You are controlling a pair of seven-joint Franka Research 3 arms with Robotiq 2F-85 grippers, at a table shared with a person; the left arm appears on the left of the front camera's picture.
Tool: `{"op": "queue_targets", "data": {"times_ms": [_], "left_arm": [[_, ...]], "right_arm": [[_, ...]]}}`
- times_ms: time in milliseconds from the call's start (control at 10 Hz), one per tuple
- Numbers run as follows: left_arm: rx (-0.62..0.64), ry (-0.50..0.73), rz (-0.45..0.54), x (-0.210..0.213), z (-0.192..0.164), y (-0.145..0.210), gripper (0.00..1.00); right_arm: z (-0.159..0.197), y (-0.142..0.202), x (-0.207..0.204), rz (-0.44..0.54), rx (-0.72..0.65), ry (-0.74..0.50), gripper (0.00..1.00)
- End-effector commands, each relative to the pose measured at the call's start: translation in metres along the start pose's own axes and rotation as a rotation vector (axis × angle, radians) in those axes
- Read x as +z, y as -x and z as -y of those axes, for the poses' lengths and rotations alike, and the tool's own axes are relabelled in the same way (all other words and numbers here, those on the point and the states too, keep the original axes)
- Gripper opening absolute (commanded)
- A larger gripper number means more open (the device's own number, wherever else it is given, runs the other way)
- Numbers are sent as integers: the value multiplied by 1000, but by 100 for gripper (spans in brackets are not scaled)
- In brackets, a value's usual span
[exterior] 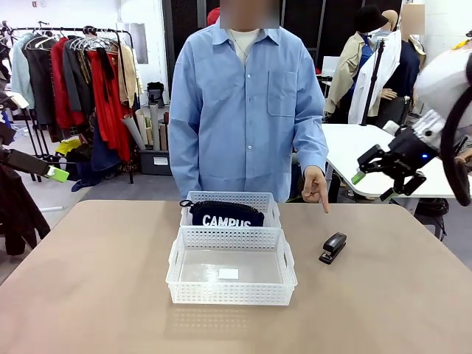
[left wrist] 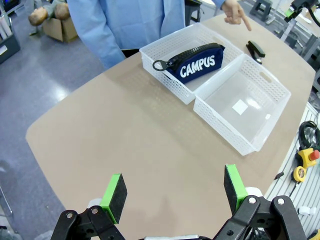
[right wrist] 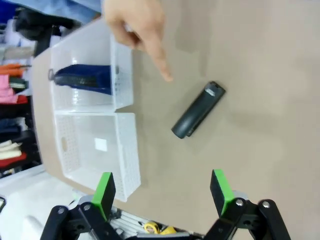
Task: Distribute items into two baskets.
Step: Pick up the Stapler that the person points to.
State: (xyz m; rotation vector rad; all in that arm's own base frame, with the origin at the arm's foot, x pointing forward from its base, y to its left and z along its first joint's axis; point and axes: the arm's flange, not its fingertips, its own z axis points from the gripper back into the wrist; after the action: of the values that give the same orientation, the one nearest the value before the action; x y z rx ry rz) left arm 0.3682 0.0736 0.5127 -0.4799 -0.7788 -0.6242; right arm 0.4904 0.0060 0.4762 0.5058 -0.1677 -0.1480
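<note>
Navy pouch (exterior: 223, 214) inside far white basket (exterior: 230, 197)

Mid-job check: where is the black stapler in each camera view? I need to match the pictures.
Front view: stapler on the table, right of the nearer, empty basket.
Left wrist view: stapler at upper right, beyond the baskets.
Right wrist view: stapler right of centre, lying on bare tabletop.
Shared landmark: the person's pointing hand, finger aimed down near the stapler in all three views.
</note>
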Motion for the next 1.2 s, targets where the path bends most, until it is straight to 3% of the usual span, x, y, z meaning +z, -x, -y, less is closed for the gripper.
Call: {"op": "queue_targets", "data": {"times_ms": [0,800,1100], "left_arm": [[8,7,1,2,0,-1,100],[8,7,1,2,0,-1,100],[8,7,1,2,0,-1,100]], "right_arm": [[-18,-19,-4,-77,-128,122,100],[-42,-29,-53,-99,-344,364,100],[-41,-32,-71,-74,-384,379,100]]}}
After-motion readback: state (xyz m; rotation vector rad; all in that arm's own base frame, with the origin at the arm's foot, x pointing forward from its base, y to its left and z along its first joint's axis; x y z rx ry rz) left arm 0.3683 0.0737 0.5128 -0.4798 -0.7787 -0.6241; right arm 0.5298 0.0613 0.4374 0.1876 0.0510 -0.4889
